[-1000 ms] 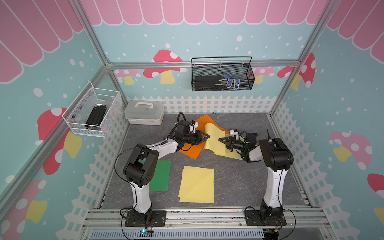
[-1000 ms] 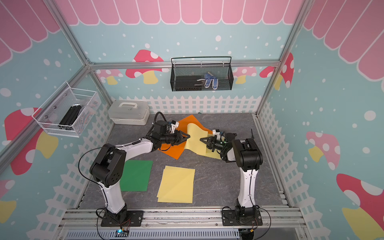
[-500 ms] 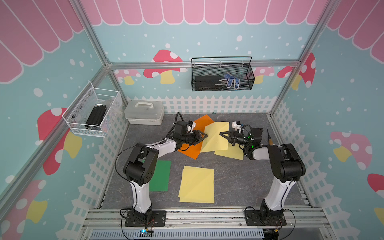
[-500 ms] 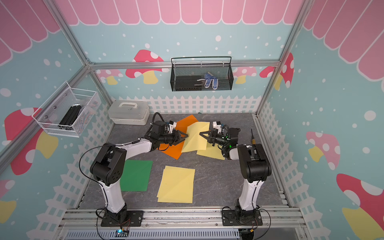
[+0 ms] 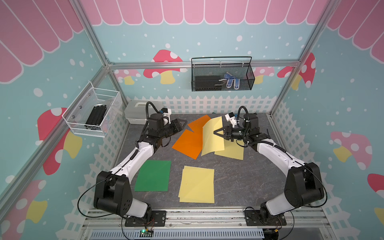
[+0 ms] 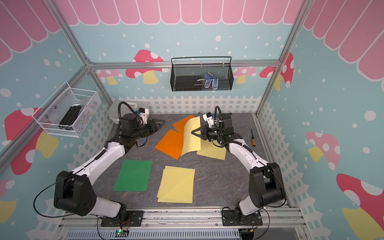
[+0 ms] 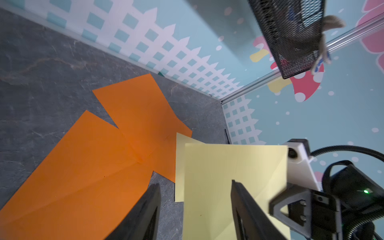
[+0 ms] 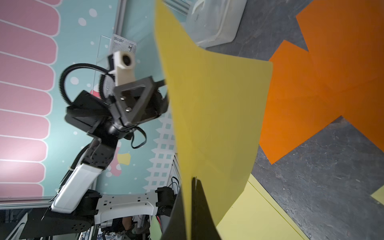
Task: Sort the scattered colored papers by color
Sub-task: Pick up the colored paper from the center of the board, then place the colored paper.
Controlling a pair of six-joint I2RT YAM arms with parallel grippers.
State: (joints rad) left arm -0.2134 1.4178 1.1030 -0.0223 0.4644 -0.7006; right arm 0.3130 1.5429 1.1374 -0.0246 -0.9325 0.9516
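Yellow paper, the raised sheet (image 5: 212, 135), hangs curled above the counter (image 5: 239, 176) at the back middle. The right hand (image 5: 216, 132) pinches its right edge with jaws closed tight on it. Whether the sheet's lower corner touches the counter cannot be told.

The left hand (image 5: 184, 122) hovers to the left of that sheet, apart from it, near the orange sheets (image 5: 190, 142). Its jaws are partly spread and hold nothing. In the left wrist view its fingers (image 7: 145, 214) stand apart, with bare counter and the raised sheet's face showing between them.

Two orange sheets lie flat and overlapping, the farther one (image 5: 198, 123) partly hidden behind the raised sheet. A flat yellow sheet (image 5: 231, 150) lies under the right hand.

Toward the front, well apart from this group, the green sheet (image 5: 152, 175) lies alone on the left. Just beside it sits the yellow pile (image 5: 197, 185), seemingly two sheets slightly askew.

A white box (image 5: 135, 113) sits in the back left corner. In a top view a screwdriver (image 6: 253, 138) lies by the right wall.
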